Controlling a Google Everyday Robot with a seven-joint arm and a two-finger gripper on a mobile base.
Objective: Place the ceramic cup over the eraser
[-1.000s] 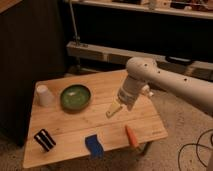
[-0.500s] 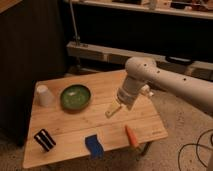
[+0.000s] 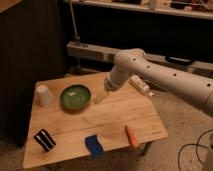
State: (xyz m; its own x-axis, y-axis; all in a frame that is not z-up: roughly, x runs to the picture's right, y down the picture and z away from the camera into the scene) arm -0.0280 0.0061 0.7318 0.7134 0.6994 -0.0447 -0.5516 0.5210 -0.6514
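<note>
site: one wooden table point(image 3: 115, 117) against a dark backdrop, with a white arm point(image 3: 165, 80) reaching in from the right.

gripper point(image 3: 101, 95): low over the table's middle, just beside the right rim of the green bowl point(image 3: 76, 97). it points down and to the left. fingers apart, nothing between them. whether the tips touch the bowl cannot be told.

cup point(image 3: 44, 95): at the left rear corner of the table, left of the bowl and near it, not touching. it stands on end with its long axis vertical. which end is up cannot be told. well apart from the gripper, with the bowl between them.

eraser point(image 3: 44, 140): at the left front corner, lying flat, uncovered. black with white stripes across it. its long axis sits skewed to the table edges, running from upper left to lower right in the view. it lies in front of the cup, with bare wood between the two.

other items: a blue sponge point(image 3: 93, 145) near the front edge, right of the eraser. an orange carrot piece point(image 3: 131, 136) further right, lying flat, its long axis running from rear to front and slightly rightward.

task status: cup not over the eraser.
</note>
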